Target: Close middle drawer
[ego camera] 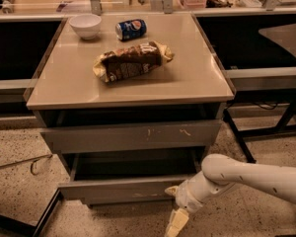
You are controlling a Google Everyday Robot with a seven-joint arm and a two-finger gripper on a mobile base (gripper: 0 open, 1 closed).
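Observation:
The middle drawer (123, 187) is the lowest open one, a wide shallow grey drawer with a plain front. It stands partly pulled out, with its dark tray interior (133, 168) showing. Above it is the taller grey drawer front with pale scratch marks (133, 135). My gripper (171, 209) is at the right end of the middle drawer's front, on a white arm (246, 174) coming in from the right. Its pale fingers are spread open, and the upper fingertip (169, 190) is against the drawer front. It holds nothing.
On the beige cabinet top (187, 78) lie a brown chip bag (130, 61), a blue soda can (130, 28) and a white bowl (85, 24). Dark table legs (237, 137) stand to the right. Black bars (44, 216) lie on the speckled floor at lower left.

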